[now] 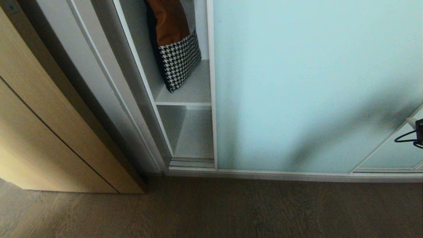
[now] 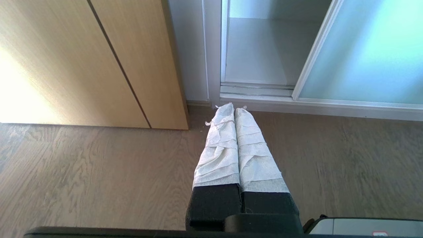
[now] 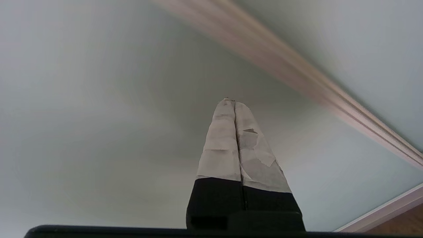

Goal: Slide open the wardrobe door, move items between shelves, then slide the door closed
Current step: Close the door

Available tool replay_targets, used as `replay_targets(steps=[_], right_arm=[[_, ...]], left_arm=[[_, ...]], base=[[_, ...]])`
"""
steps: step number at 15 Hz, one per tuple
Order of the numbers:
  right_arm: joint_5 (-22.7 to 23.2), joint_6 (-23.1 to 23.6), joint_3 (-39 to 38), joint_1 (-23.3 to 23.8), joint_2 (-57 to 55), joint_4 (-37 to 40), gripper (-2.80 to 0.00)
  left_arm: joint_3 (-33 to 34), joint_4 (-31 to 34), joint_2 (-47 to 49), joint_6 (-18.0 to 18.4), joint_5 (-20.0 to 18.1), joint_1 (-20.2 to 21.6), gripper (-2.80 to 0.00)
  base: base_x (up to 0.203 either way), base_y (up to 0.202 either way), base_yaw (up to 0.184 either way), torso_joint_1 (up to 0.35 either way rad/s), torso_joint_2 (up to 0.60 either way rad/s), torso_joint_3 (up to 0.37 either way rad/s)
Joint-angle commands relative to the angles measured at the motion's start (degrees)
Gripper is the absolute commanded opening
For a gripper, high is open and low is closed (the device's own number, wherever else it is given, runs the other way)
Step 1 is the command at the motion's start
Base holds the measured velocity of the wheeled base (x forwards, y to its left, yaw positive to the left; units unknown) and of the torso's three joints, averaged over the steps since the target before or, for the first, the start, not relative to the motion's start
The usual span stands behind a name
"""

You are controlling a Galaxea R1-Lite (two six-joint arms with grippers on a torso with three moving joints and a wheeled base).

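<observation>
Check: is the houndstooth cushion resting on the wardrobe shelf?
Touching. In the head view the cushion's lower corner sits on the upper shelf, with no gap beneath it.

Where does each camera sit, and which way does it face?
Head: high, looking down at the sliding wardrobe door, partly open, and the shelves; the right gripper with its cable shows at the right edge.
Left wrist: low, facing the floor; shut left gripper.
Right wrist: close to the door glass; shut right gripper.
Shared: all views show the door.
</observation>
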State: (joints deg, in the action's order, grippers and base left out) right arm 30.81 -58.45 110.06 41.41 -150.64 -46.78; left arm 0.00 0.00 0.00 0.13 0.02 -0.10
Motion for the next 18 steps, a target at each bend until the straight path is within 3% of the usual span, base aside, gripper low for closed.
replay_targets(steps=[1,10,18], right_arm=[[0.00,0.59,-0.19,-1.06,-0.18,-0.16,-2.80],[-0.54,2.37,-4.70,-4.26,1.54,-0.59,-2.80],[-12.42,2.69,-5.08,-8.58,3.73,-0.88,-2.80]], left_arm=[[0.00,0.00,0.00,0.04,-0.02,0.01,-2.80],[0.00,0.00,0.00,-0.05,-0.02,0.01,-2.80],[0.00,0.00,0.00,0.04,0.06,0.01,-2.80]], base=[[0.000,0.000,0.000,0.000,0.00,0.000],[0.000,0.000,0.000,0.000,0.00,0.000],[0.000,0.000,0.000,0.000,0.00,0.000]])
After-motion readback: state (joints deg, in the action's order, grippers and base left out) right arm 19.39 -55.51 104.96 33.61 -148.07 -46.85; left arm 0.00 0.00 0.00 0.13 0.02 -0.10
